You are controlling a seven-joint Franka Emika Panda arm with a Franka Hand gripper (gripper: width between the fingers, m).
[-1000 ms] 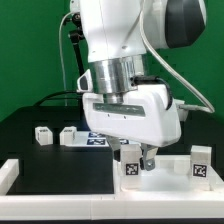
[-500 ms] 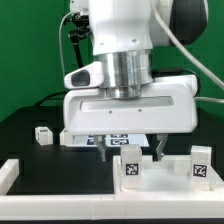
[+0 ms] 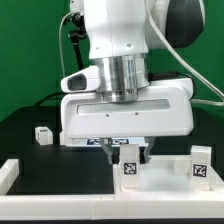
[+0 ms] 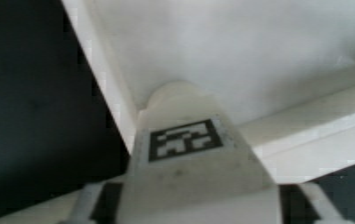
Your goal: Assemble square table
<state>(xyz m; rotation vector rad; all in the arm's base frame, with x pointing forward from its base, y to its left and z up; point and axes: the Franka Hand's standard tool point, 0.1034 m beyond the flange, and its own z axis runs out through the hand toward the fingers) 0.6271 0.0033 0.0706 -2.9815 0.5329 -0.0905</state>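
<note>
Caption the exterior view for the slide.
Panda gripper flanking an upright tagged leg on the white tabletop.

This is a robotics lab bench set up for camera-tracked trials. A plain green backdrop (image 3: 30,60) closes off the far side, and a matte black table (image 3: 25,125) serves as the work surface. A white industrial arm (image 3: 125,40) stands over it, with loose cables (image 3: 72,30) hanging behind it at the exterior view's left. Black-and-white tracking tags mark the short white legs (image 3: 130,168), and a white rail (image 3: 60,192) fences the near edge.
</note>
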